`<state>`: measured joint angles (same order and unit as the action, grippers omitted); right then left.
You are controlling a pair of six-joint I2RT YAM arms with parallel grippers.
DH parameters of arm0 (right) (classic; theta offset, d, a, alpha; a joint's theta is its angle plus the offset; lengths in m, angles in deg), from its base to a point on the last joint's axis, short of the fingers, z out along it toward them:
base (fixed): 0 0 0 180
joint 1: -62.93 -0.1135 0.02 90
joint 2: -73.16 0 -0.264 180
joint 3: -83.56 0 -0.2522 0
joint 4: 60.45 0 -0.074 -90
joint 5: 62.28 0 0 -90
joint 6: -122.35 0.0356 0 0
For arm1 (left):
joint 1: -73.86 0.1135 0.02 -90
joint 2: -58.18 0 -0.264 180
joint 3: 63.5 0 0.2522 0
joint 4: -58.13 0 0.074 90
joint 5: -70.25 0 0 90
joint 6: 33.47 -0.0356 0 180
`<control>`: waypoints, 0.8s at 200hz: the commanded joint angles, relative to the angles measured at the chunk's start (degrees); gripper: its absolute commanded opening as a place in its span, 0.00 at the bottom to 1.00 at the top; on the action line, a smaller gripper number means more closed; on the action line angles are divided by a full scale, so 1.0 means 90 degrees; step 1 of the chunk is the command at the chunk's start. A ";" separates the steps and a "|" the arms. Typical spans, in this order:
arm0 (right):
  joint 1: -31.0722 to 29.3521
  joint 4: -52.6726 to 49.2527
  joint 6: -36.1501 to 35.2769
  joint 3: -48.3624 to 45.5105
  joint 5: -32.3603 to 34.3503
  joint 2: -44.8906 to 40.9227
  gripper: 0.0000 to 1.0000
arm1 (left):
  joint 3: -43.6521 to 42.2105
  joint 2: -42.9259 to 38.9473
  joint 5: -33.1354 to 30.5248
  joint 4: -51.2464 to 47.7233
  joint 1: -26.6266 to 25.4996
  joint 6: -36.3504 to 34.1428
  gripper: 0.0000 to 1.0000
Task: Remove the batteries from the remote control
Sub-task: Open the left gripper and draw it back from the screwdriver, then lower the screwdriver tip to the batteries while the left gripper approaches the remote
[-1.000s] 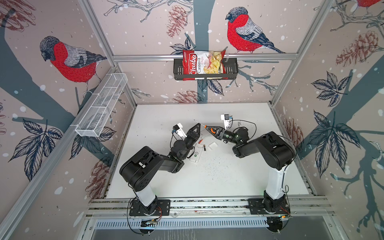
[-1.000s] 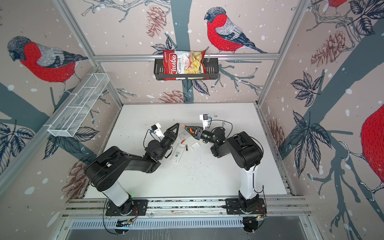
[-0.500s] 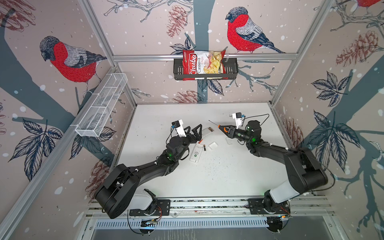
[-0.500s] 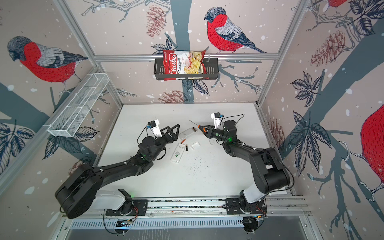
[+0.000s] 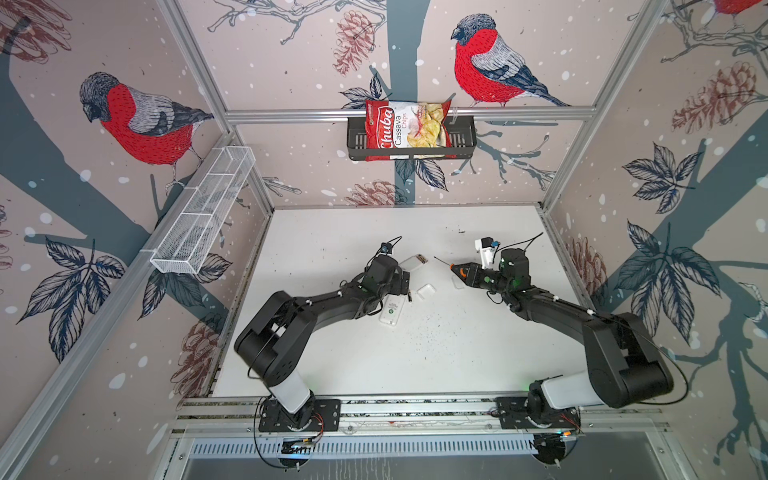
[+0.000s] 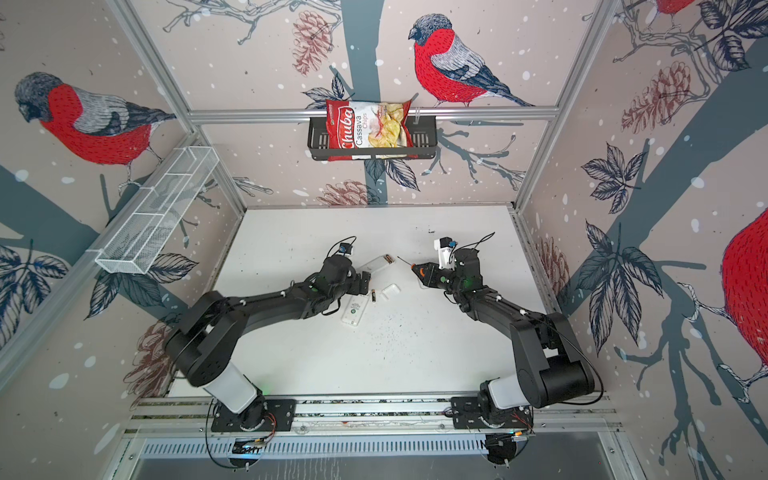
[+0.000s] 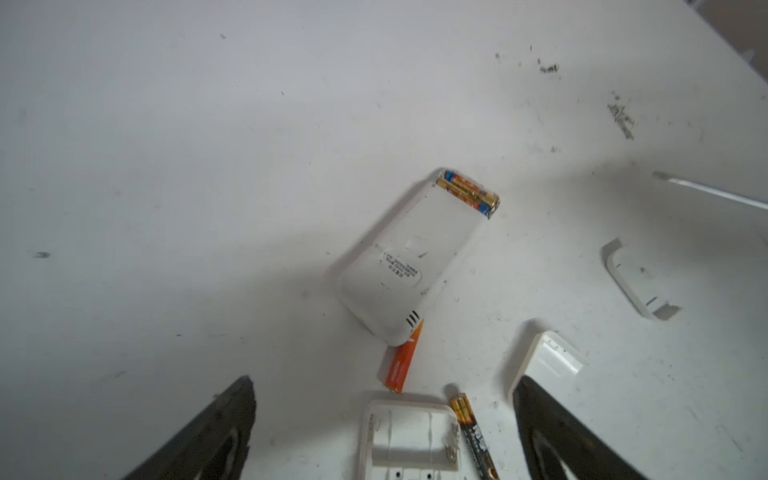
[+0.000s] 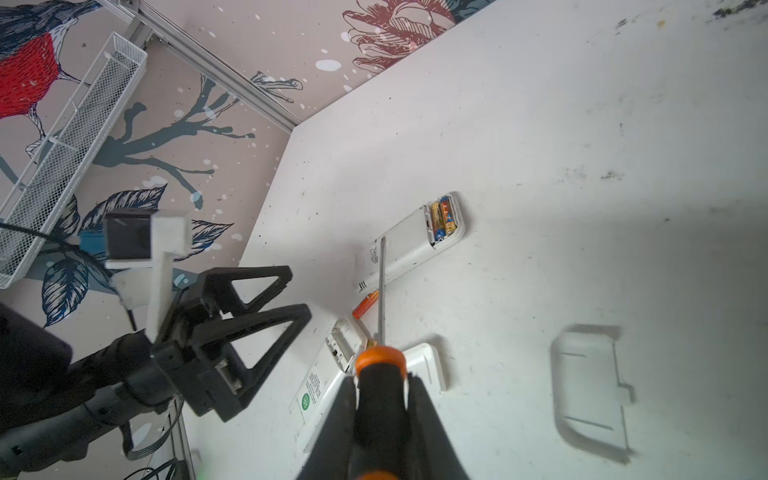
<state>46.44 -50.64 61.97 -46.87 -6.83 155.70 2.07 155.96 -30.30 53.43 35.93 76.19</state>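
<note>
The left gripper (image 8: 297,293) is hovering low over the table (image 5: 415,353) with its jaws standing wide apart and nothing between them. In the left wrist view its 2 dark fingers (image 7: 216,428) are framing the work area.

The right gripper (image 8: 381,399) is clamping its jaws on the black handle of the screwdriver (image 8: 380,365). The thin shaft is pointing toward the left arm, and in the right wrist view it is crossing in front of the far remote (image 8: 409,245). Whether the tip is touching anything cannot be told.

2 white remotes are lying back-up near the middle of the table, both with their battery bays uncovered. The far remote is lying at a slant, and 2 batteries (image 7: 469,193) are sitting side by side in the open bay at its far end. The near remote (image 7: 409,440) is showing an empty bay, with a green sticker on its other end in a top view (image 5: 390,309).

2 more cells are lying loose on the table. The orange battery (image 7: 401,363) is resting between the remotes, with 1 end against the far remote's corner and the other just beside the near remote's bay end. The black battery (image 7: 473,432) is lying along the near remote's side, just beside it.

2 white covers are lying apart from the remotes. 1 cover (image 7: 548,357) is sitting near the black battery, and the other cover (image 7: 636,278) is lying farther toward the right arm, under the screwdriver in a top view (image 5: 457,283).
</note>
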 commanded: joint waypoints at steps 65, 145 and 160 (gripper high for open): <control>-0.0008 0.0035 -0.0174 -0.0073 0.0039 -0.0092 0.00 | 0.0833 0.0994 -0.0202 -0.0909 0.0033 -0.0216 0.96; -0.0019 0.0037 -0.0205 -0.0073 -0.0024 -0.0010 0.00 | 0.1215 0.1449 -0.0322 -0.0919 0.0341 -0.0019 0.96; -0.0019 0.0037 -0.0216 -0.0074 -0.0019 0.0003 0.00 | 0.1228 0.1461 -0.0335 -0.0873 0.0420 0.0030 0.96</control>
<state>46.37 -51.89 60.84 -47.50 -6.48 155.57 12.54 168.79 -31.98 45.41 38.83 75.63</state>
